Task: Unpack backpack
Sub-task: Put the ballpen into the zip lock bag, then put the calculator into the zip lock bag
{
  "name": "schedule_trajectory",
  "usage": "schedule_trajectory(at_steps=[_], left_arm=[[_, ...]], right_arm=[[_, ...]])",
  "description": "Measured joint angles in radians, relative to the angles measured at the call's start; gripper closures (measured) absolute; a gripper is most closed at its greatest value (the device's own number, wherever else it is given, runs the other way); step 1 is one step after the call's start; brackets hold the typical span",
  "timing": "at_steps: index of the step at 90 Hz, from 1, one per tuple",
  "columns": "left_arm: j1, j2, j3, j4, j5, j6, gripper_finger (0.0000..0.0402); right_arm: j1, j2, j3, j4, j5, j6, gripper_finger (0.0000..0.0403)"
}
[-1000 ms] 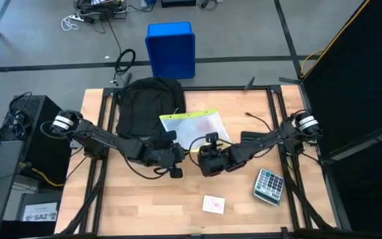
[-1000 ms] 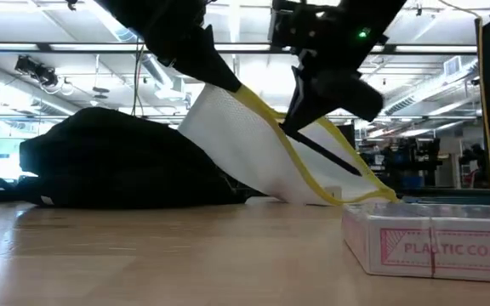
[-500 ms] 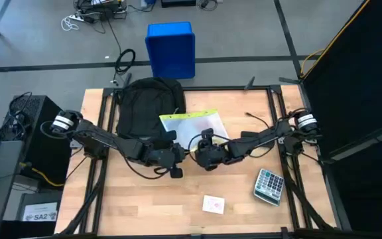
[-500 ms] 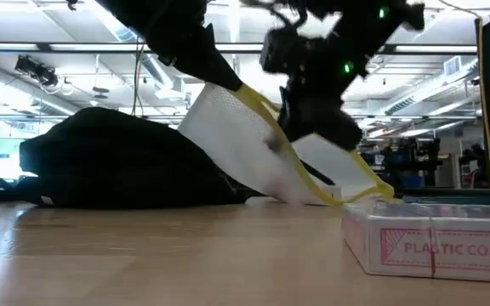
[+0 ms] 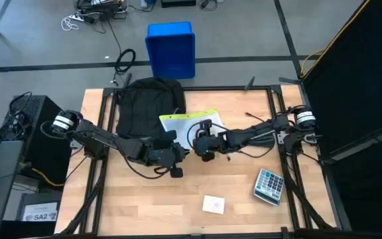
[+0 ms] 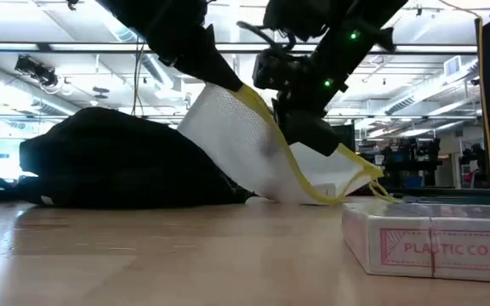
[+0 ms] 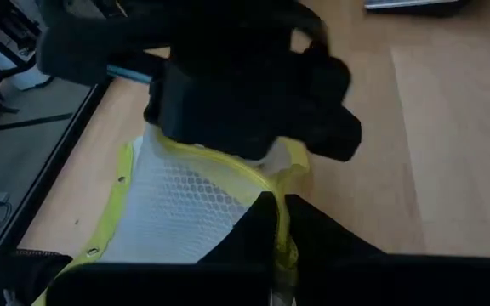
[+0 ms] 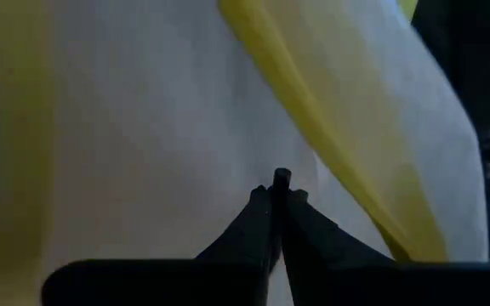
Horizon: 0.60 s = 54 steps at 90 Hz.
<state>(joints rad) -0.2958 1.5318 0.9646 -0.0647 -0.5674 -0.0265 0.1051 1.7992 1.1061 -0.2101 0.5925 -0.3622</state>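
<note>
The black backpack (image 5: 148, 103) lies on the table's far left part, also seen in the low view (image 6: 117, 170). A white mesh pouch with a yellow border (image 5: 197, 123) leans against it. The pouch's raised end is in my left gripper (image 7: 276, 223), which is shut on it. Its lower end (image 6: 347, 189) rests on the table. My right gripper (image 8: 279, 189) is shut, its tips at the pouch's white face (image 8: 143, 136); the high view shows it over the pouch (image 5: 203, 136). My left gripper pinches the pouch's yellow border (image 7: 270, 197) between its two fingers. That end is held up off the table (image 6: 238, 87), and the pouch slants down from it. My right gripper's shut fingertips (image 8: 277, 204) meet the pouch's mesh face from above, slanting from the table's right side (image 6: 300, 136). A thin dark pen-like stick shows between them.
A grey calculator (image 5: 269, 185) lies at the near right. A card box (image 5: 213, 204) sits near the front edge, large in the low view (image 6: 432, 242). A blue bin (image 5: 171, 50) stands on the floor beyond the far edge.
My right gripper has gone toward the table's left and far edges, from beside the pouch to over it, and has come down onto its face. The pouch's low right corner has drawn in and drooped. The raised end has stayed where it was.
</note>
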Motion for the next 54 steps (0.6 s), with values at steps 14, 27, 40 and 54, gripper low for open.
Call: schedule_trajectory(at_steps=[14,27,40,54], left_arm=[[0.0,0.0,0.0,-0.005,0.001,0.0,0.0402],[-0.001,0.0,0.0,-0.013,0.005,0.0,0.0402],[-0.001,0.0,0.0,-0.016,0.007,0.0,0.0402],[-0.001,0.0,0.0,-0.017,0.008,0.0,0.0402]], right_arm=[[0.0,0.0,0.0,-0.03,-0.005,0.002,0.0347],[0.048,0.0,0.005,-0.043,0.011,0.007,0.0262],[0.131,-0.001,0.048,-0.078,0.061,0.065,0.0185],[0.242,-0.002,0.116,-0.269,0.067,0.262,0.0137]])
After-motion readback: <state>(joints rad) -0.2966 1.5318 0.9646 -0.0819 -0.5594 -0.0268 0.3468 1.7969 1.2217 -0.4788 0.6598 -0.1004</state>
